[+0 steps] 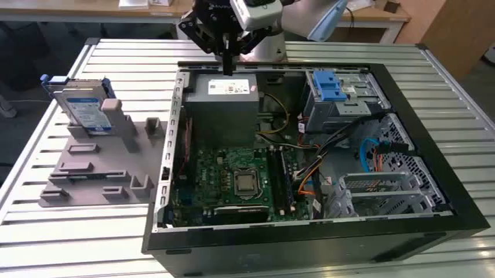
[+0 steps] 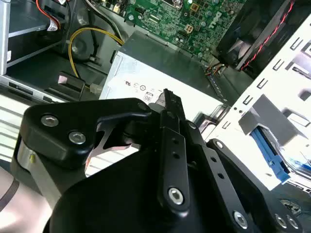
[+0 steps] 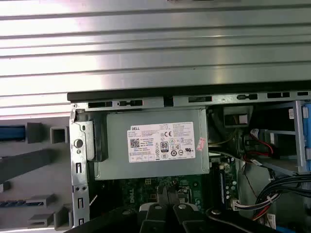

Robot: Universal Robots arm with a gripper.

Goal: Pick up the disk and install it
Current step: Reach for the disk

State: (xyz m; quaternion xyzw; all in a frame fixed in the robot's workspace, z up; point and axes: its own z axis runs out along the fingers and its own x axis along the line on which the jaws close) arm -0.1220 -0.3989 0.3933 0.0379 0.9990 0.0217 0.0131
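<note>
So far the task is barely begun: the disk has not been picked up, and both the pickup and the install remain.

The gripper [image 1: 227, 68] hangs with its black fingers pressed together, holding nothing. Its tips hover just above the grey power supply box [image 1: 224, 101] at the far edge of the open computer case [image 1: 309, 246]. In both wrist views the closed tips [image 3: 167, 190] point at that box's white sticker.

Inside the case, toward the exterior view's right, sits a silver drive cage with a blue latch [image 1: 331, 90].

The disk [image 1: 83, 110] is well apart from the gripper. It stands upright in a grey holder [image 1: 93, 168] on the slatted metal table [image 1: 46, 243], outside the case at the exterior view's left.
</note>
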